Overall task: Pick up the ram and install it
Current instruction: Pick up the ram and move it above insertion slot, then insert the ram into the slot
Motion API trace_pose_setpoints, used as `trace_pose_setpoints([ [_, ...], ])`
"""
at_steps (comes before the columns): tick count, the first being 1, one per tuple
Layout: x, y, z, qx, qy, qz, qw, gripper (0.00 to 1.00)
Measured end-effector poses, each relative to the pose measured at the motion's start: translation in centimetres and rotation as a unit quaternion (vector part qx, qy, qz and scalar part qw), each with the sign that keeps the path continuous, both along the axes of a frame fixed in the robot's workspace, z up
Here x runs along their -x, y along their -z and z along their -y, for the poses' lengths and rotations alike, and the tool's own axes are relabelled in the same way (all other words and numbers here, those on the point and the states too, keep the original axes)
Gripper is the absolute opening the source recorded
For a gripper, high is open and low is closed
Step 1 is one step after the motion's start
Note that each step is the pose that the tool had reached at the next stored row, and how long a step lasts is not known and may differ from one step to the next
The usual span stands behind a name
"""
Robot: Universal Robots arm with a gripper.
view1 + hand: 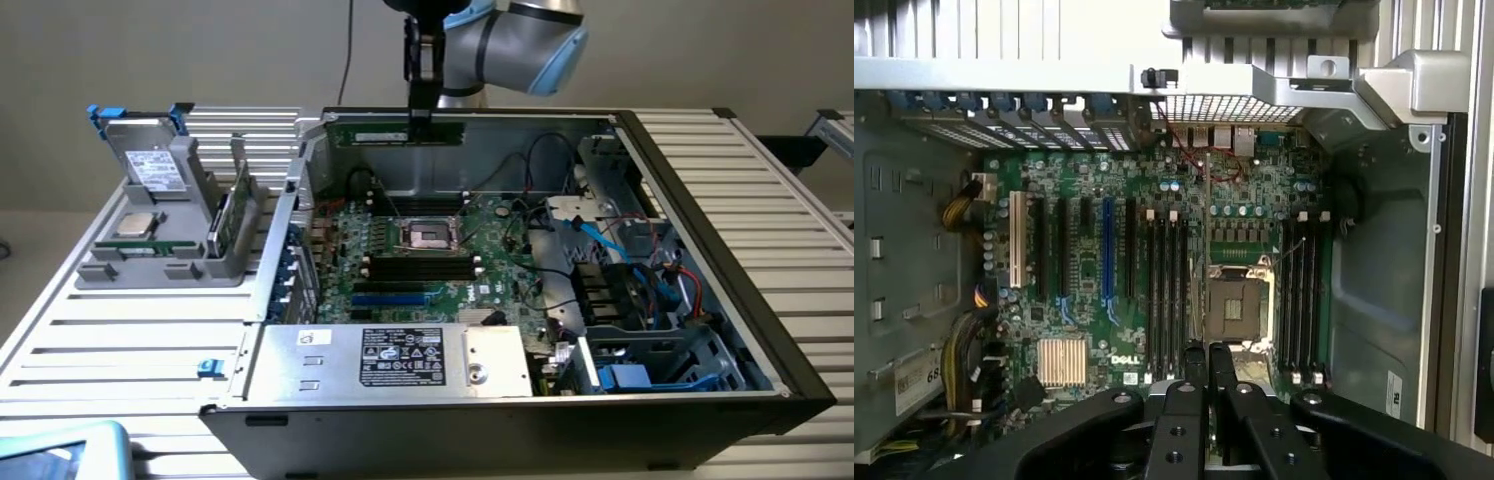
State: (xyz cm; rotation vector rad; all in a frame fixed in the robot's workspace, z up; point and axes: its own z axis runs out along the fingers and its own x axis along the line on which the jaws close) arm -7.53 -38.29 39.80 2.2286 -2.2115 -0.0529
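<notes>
Claw gripping the ram over the open computer case

The claw (422, 120) is pinched narrow on the ram (367, 133), held level near the far wall of the case (721, 220) and above the motherboard (400, 250). The claw hides part of the stick. In the wrist view the ram is edge-on between the fingers (1176, 420) and hard to make out.

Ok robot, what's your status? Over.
Gripper shut on the ram. Ram held above the open computer case, not yet seated. Memory slots look free.
</notes>
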Motion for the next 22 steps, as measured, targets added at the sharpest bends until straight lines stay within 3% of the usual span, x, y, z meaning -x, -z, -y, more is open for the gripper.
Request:
trace_pose_setpoints([
  [5,-0.61,0.05,-0.39,-0.0002,0.001,0.0,1.0,0.13],
  [18,-0.62,0.06,-0.4,-0.0003,0.001,0.0,1.0,0.13],
  [20,-0.62,0.11,-0.4,0.0008,0.001,0.0001,1.0,0.13],
  [22,-0.62,0.17,-0.44,0.0036,0.001,-0.0001,1.0,0.13],
])
